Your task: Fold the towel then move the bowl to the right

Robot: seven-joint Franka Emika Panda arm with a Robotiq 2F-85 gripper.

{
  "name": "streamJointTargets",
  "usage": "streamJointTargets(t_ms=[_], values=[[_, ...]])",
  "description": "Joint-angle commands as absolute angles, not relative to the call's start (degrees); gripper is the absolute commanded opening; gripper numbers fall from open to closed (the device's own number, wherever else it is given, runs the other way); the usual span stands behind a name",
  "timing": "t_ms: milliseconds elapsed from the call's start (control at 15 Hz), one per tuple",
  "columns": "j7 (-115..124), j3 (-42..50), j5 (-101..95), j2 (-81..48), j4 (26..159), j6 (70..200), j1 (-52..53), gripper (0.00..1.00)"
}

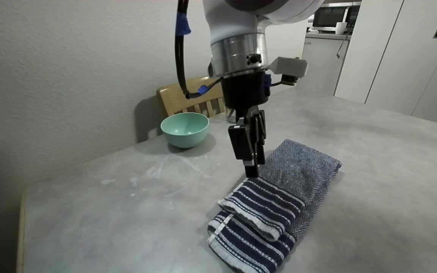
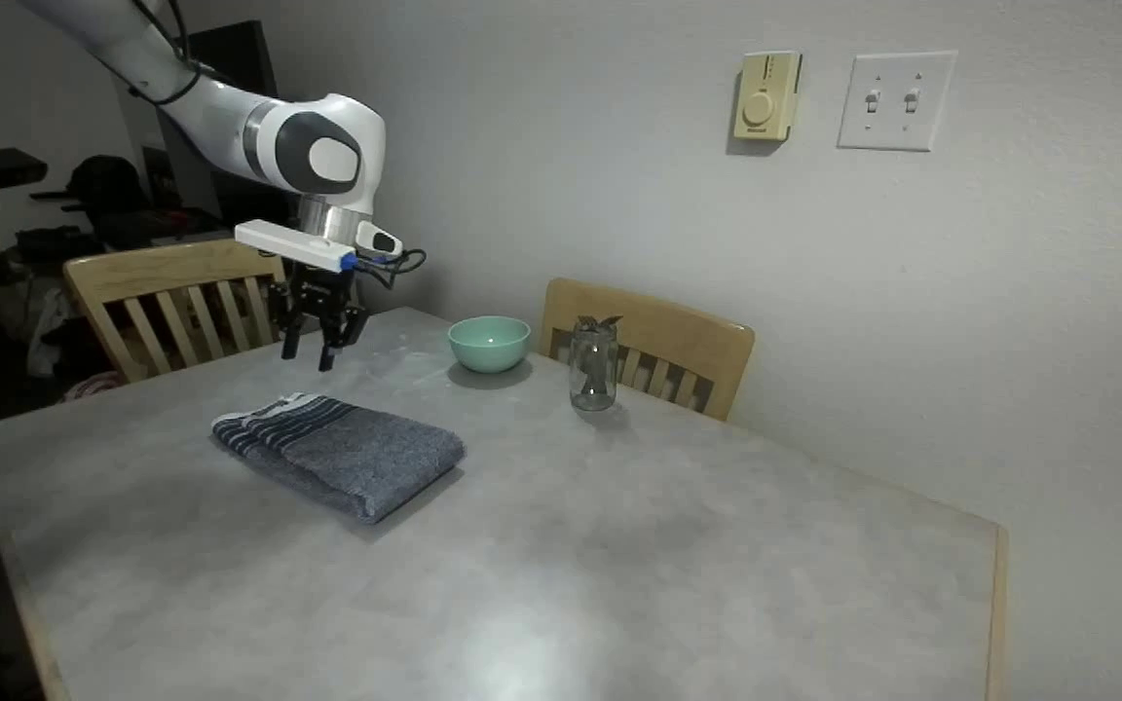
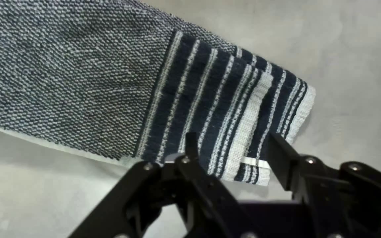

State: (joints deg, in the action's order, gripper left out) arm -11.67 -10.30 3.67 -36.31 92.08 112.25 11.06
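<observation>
The gripper [image 2: 308, 355] hangs above the table [image 2: 668, 545] with its two fingers spread, a plain gap between the tips. Near it, lower down, lies the towel [image 1: 275, 204], folded into a long layered pad; in an exterior view the fingertips stand clear of the cloth, close to its striped end. The wrist view has the fingers in front of those navy and white stripes, where one banded end rests on another and the lower one pokes out past it. The bowl [image 1: 185, 131], mint-green and upright, stands well apart from the gripper, near the table's edge by the wall [image 2: 522, 195].

The tabletop is mottled grey with a pale wooden edge, and pale smears [image 1: 156, 170] mark it near the bowl. A glass jar [image 2: 593, 365] with something dark inside stands near the bowl, in front of a wooden chair [image 2: 683, 329]; another chair [image 2: 167, 268] shows behind the gripper. A thermostat [image 2: 766, 97] and a switch plate [image 2: 897, 100] are fixed to the wall. In an exterior view, a microwave [image 1: 328, 17] and a white cup [image 1: 340, 28] sit beside tall white doors [image 1: 400, 57].
</observation>
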Motion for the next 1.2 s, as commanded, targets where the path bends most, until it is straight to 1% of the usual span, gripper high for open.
streamJointTargets(t_ms=[0,67,133,200,533,600,1133], values=[[-12.07,-10.46,2.89,-38.74,88.44,110.27,11.00,0.89],[-11.95,-10.17,2.46,-38.78,88.29,110.78,11.01,0.95],[-11.05,-9.40,1.54,-38.47,88.53,112.60,11.11,0.99],[-10.20,-8.65,0.71,-38.13,89.00,114.90,11.01,1.00],[-5.96,-6.17,2.57,-38.32,89.17,129.54,7.48,1.00],[-5.53,-5.88,2.84,-38.89,88.12,130.62,6.75,1.00],[-6.42,-5.86,1.86,-38.79,87.22,128.34,5.42,1.00]])
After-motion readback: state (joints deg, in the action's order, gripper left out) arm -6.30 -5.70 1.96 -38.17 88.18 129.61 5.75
